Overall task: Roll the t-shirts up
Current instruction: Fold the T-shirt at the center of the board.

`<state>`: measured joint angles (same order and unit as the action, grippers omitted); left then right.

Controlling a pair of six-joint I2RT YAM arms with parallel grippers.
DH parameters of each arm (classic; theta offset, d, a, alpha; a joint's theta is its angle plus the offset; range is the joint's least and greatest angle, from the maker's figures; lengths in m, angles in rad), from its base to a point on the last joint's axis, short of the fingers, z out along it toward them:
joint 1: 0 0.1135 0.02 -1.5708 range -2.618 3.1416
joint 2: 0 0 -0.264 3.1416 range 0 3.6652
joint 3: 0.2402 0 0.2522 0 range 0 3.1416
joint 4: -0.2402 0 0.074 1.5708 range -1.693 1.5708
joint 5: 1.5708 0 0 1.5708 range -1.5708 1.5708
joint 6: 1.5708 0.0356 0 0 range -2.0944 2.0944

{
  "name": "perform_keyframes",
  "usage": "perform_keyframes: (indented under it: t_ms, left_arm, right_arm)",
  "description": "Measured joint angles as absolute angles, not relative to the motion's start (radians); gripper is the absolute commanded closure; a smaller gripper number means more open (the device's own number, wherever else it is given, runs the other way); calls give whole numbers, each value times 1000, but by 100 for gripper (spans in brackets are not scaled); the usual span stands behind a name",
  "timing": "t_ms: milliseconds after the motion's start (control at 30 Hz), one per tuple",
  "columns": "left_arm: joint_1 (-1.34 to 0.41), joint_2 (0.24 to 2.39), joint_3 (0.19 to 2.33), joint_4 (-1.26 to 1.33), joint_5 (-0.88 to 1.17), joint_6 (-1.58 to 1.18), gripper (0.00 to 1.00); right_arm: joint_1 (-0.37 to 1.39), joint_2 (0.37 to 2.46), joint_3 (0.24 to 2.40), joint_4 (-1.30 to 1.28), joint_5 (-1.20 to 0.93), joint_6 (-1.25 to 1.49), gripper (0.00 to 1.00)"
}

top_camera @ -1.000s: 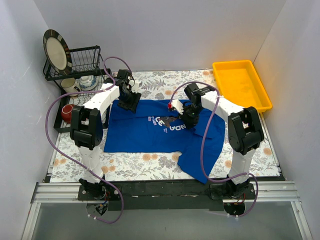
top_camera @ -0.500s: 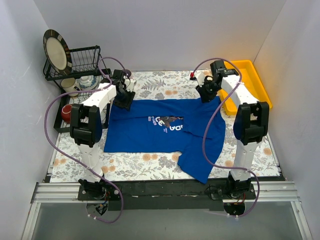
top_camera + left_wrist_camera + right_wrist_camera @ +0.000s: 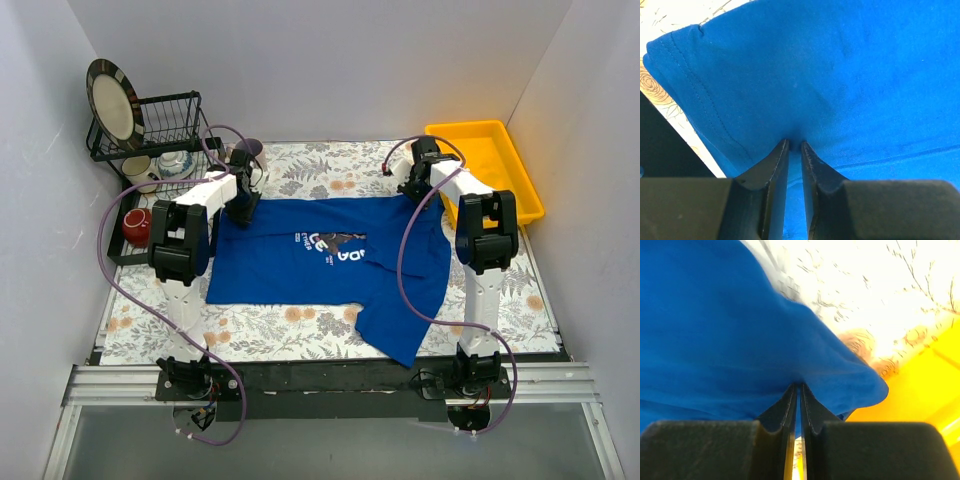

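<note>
Royal-blue soft t-shirt point(image 3: 300, 265) lies spread on the floral-patterned worktop point(image 3: 280, 335), its near-right part skewed outward. The left hand point(image 3: 795, 145) is slightly open at the fabric at the shirt's far-left corner. The right hand point(image 3: 799, 386) pinches the far-right corner, beside a yellow rectangular tray point(image 3: 485, 165). A black wire rack point(image 3: 175, 100) holds a round plate point(image 3: 112, 100).

The t-shirt point(image 3: 280, 260) is shown as soft, matt blue cloth with stitched hems. The counter point(image 3: 280, 325) is covered in matt floral-printed fabric. The tray point(image 3: 478, 165) is seen as smooth, glossy yellow plastic, the rack point(image 3: 170, 105) as thin black wire, the left hand point(image 3: 795, 145) as matt black plastic.
</note>
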<state>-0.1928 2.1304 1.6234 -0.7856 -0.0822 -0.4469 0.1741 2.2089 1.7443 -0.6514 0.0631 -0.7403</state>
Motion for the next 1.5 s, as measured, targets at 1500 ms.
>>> perform_keyframes:
  t_ms: [1500]
  left_arm:
    - [-166,2080,1556,-871,-86,-466,67]
  right_arm:
    - [211,2350,1968,-673,-106,-707,89]
